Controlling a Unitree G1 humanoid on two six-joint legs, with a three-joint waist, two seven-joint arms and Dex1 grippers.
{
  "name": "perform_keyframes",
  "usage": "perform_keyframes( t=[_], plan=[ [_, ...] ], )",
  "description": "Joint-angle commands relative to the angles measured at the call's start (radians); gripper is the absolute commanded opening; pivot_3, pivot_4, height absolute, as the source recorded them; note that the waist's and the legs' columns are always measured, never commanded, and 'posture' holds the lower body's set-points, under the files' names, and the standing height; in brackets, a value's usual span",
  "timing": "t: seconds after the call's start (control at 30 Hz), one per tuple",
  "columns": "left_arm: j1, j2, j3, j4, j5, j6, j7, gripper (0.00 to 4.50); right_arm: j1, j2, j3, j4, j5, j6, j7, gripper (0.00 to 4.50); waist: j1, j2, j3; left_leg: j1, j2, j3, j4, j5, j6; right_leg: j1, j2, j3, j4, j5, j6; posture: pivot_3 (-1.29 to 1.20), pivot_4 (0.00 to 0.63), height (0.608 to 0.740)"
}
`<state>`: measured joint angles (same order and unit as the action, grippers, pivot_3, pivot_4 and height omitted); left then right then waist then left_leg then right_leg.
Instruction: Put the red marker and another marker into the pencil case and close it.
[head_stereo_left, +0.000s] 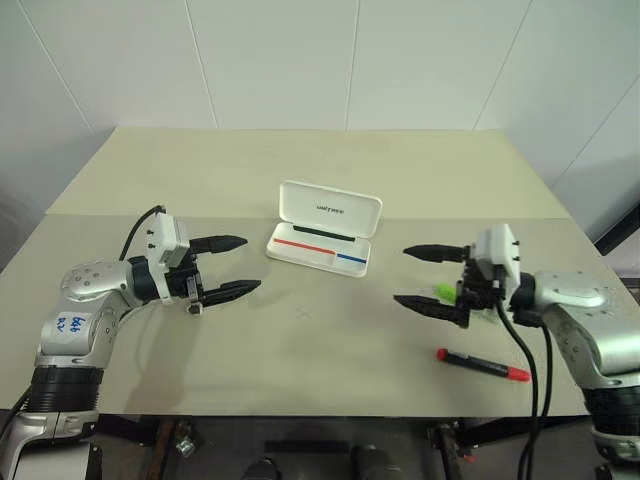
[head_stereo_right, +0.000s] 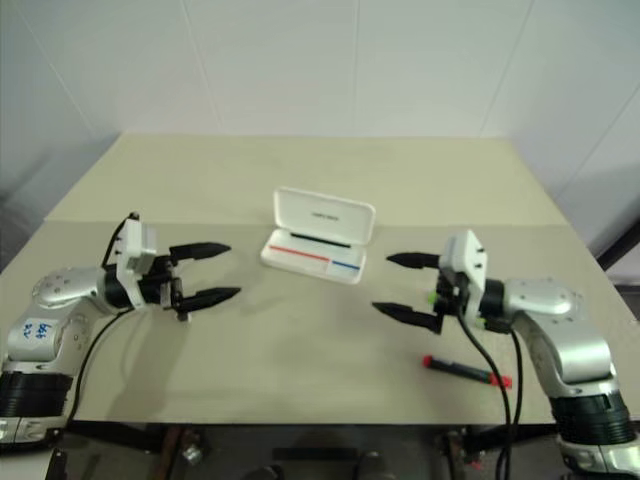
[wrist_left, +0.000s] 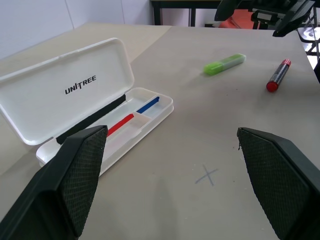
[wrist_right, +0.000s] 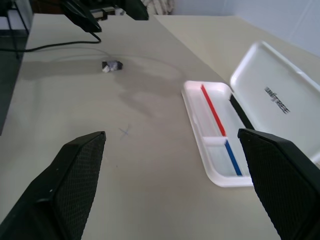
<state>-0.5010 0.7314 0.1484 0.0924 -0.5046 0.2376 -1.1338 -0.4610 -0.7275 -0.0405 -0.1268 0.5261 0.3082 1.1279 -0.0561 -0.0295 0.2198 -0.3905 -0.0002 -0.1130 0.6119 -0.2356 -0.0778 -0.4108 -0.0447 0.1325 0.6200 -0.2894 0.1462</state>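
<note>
Left eye view: red marker (head_stereo_left: 483, 365) on table, just below wide-open, empty right gripper (head_stereo_left: 432, 279).

White pencil case (head_stereo_left: 322, 232) lies open; red marker (head_stereo_left: 483, 365), green highlighter (wrist_left: 224, 64) outside.

We are seeing beige table (head_stereo_left: 330, 170) standing against white panelled wall (head_stereo_left: 300, 60). Faint pencilled cross mark (wrist_left: 206, 175) sitting on tabletop near middle. Small grey-white scrap (wrist_right: 112, 65) lying on table surface, well apart from cross.
</note>
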Motion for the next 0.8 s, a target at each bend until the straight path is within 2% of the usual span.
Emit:
perform_keyframes(
  t=[0.03,0.27,0.3,0.4,0.63,0.8],
  plan=[
    [-0.029,0.016,0.029,-0.011,-0.005,-0.019,-0.007,4.44,-0.059,0.018,0.027,0.026,-0.027,-0.014,0.011,4.50,0.000,0.000,0.000,0.000,0.000,0.000,0.000,0.000,0.000,0.000,0.000,0.000,0.000,0.000,0.000,0.00,0.150,0.740],
    [-0.054,0.079,0.020,0.033,0.041,-0.031,-0.035,4.44,-0.226,0.065,0.153,0.272,-0.198,-0.136,0.056,4.50,-0.004,0.000,0.000,0.000,0.000,0.000,0.000,0.000,0.000,-0.001,0.000,-0.001,0.001,0.000,0.000,0.00,0.150,0.740],
    [-0.054,0.085,0.021,0.041,0.046,-0.034,-0.037,4.50,-0.240,0.072,0.165,0.314,-0.217,-0.160,0.070,4.08,-0.004,0.000,0.000,0.000,0.000,0.000,0.000,0.000,0.000,-0.001,0.000,-0.001,0.001,0.000,0.000,0.00,0.150,0.740],
    [-0.037,0.098,0.031,0.042,0.053,-0.038,-0.036,4.50,-0.289,0.095,0.202,0.449,-0.291,-0.246,0.088,3.18,-0.004,0.000,0.000,0.000,0.000,0.000,0.000,0.000,0.000,-0.001,0.000,-0.001,0.001,0.000,0.000,0.00,0.150,0.740],
    [-0.005,0.116,0.035,0.032,0.074,-0.046,-0.027,4.50,-0.452,0.149,0.314,0.740,-0.490,-0.419,0.098,3.18,-0.020,0.000,0.000,0.000,0.000,0.000,-0.001,-0.001,-0.001,-0.003,0.000,-0.001,0.004,0.000,0.000,0.00,0.150,0.740],
    [0.004,0.117,0.037,0.014,0.077,-0.038,-0.012,4.50,-0.549,0.199,0.345,0.912,-0.562,-0.484,0.109,3.18,-0.028,0.000,0.000,0.000,0.000,-0.001,-0.001,-0.001,-0.001,-0.003,0.000,-0.001,0.005,0.000,0.000,0.00,0.150,0.740]
  ],
)
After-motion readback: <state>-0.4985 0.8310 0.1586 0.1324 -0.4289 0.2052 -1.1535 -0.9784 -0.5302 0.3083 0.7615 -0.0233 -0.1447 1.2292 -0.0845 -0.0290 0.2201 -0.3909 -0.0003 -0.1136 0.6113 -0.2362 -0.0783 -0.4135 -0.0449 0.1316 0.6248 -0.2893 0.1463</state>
